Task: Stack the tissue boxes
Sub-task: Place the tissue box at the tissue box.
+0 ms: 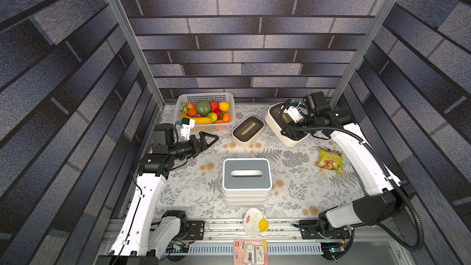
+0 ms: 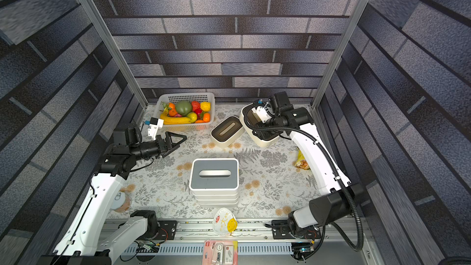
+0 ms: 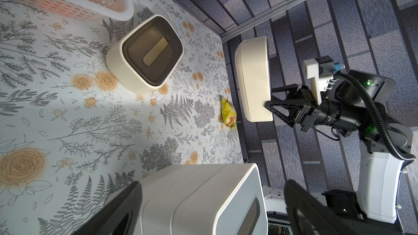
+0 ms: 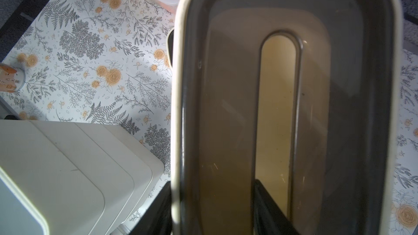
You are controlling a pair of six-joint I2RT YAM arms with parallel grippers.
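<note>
Right pincer (image 3: pixel 270 98): clamped narrow on the held box (image 1: pixel 283 123), a rounded cream box with a dark-brown lid. In the right wrist view one finger (image 4: pixel 269 204) enters the end of the lid slot (image 4: pixel 277 109) and the other sits outside the long rim, so the grip is on the lid edge and wall between them. The held box is at 1 o'clock on the table (image 1: pixel 293 187), near the far right corner. It is tilted and, in the left wrist view, looks raised off the surface. A second cream box (image 1: pixel 247 130) rests on the table just beside it, to its left, lid up; whether the two touch cannot be told. The stack (image 1: pixel 246 182) of white boxes, grey lid on top, stands at table centre, well apart from the right pincer, at about 7 o'clock from it. Left pincer (image 1: pixel 207 140): jaws wide, holding nothing, hovering at 10 o'clock just in front of the basket (image 1: pixel 204 95); the stack is near it at 4 o'clock, not touching. A snack bag (image 1: pixel 330 160) lies at 3 o'clock and a mask (image 1: pixel 254 221) at 6 o'clock on the front edge.
</note>
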